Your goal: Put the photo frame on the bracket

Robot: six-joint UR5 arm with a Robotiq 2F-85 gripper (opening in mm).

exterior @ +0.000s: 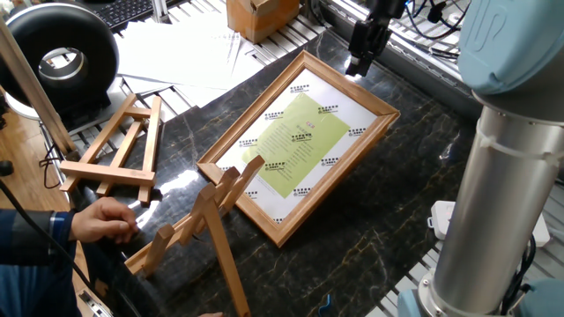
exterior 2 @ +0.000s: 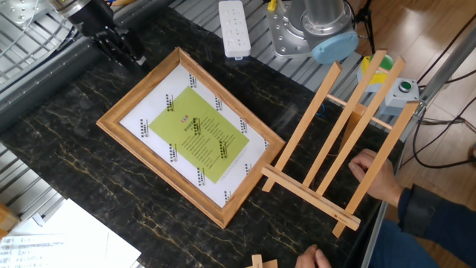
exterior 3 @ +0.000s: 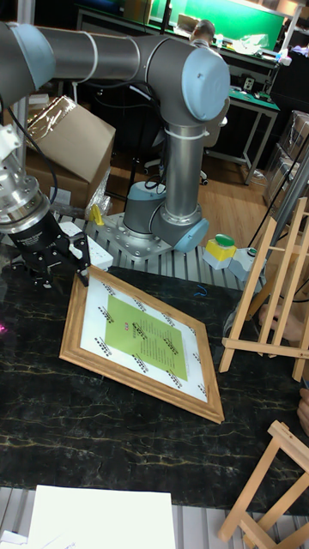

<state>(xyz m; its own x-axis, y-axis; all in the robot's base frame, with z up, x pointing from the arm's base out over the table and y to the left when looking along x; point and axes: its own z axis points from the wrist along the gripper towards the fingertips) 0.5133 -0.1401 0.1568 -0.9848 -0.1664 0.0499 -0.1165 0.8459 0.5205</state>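
The photo frame (exterior: 300, 141) (exterior 2: 193, 134) (exterior 3: 142, 339) lies flat on the black marble table, its light-wood border around a white sheet with a yellow-green panel. My gripper (exterior: 357, 66) (exterior 2: 130, 58) (exterior 3: 63, 274) hovers at the frame's far corner, open, with nothing between its dark fingers. The bracket (exterior 2: 335, 149) (exterior: 207, 216) (exterior 3: 270, 274), a tall pale-wood easel with four slats and a ledge bar, stands past the frame's other end. A person's hand (exterior 2: 372, 171) steadies it.
A smaller A-shaped easel (exterior: 119, 145) (exterior 3: 270, 489) lies near the bracket. A white power strip (exterior 2: 234, 28) and the robot base (exterior 2: 309, 30) sit at the table edge. White papers (exterior: 176, 48), a cardboard box (exterior: 260, 16) and a black ring lamp (exterior: 62, 53) lie beyond.
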